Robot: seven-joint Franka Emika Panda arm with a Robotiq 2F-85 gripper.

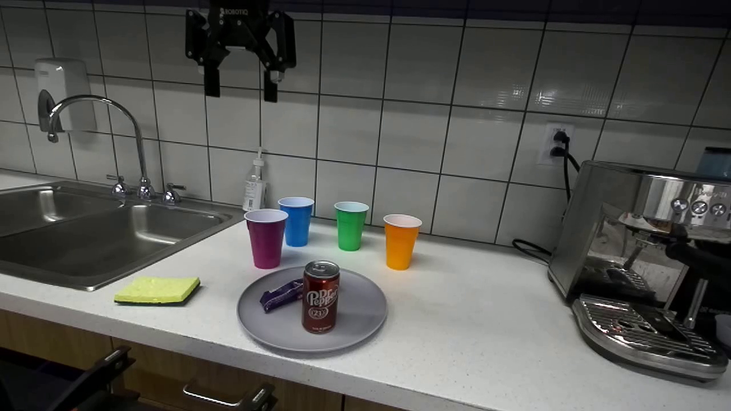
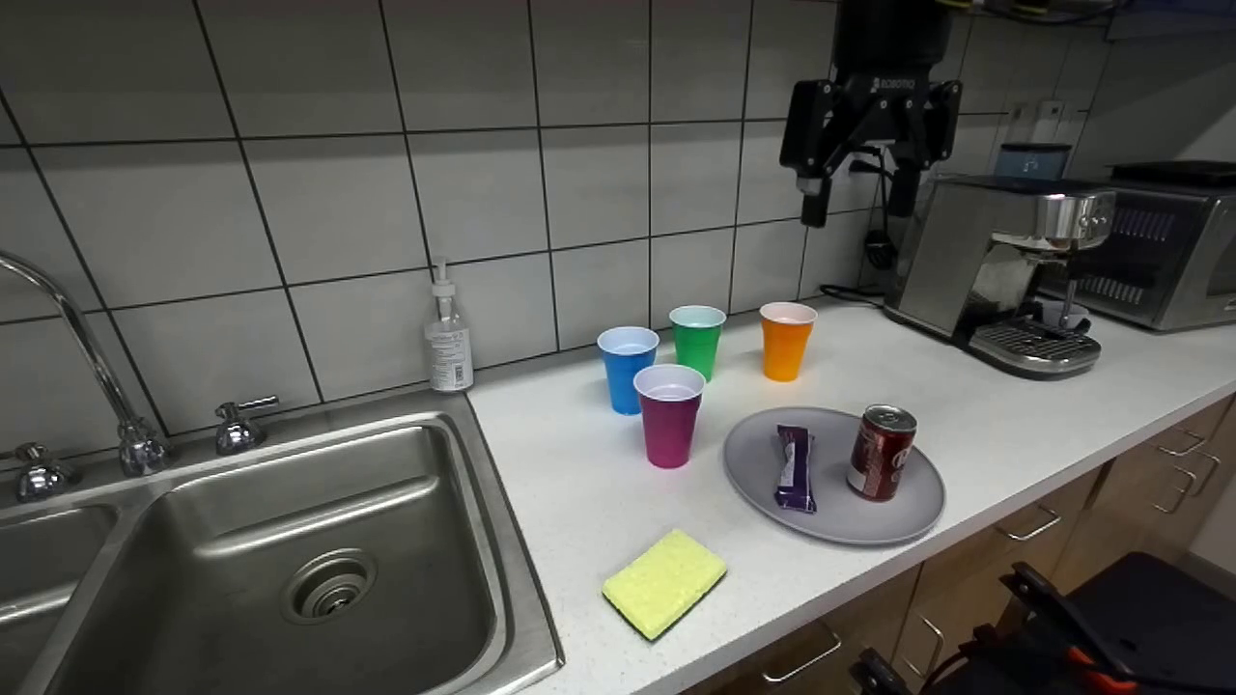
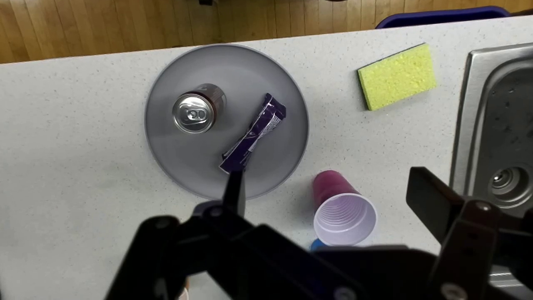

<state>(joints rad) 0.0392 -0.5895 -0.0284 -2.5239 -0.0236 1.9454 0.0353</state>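
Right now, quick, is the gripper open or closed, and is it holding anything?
Gripper: open, holding nothing, up in the air above the counter.

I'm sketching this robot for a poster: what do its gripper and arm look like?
The gripper is black, with two angular, jointed fingers ending in flat, rectangular tips; small round pins dot the joints. Pale ROBOTIQ lettering marks its body. Above that, an exterior view shows a dark cylindrical section. Too little of the arm shows to describe.
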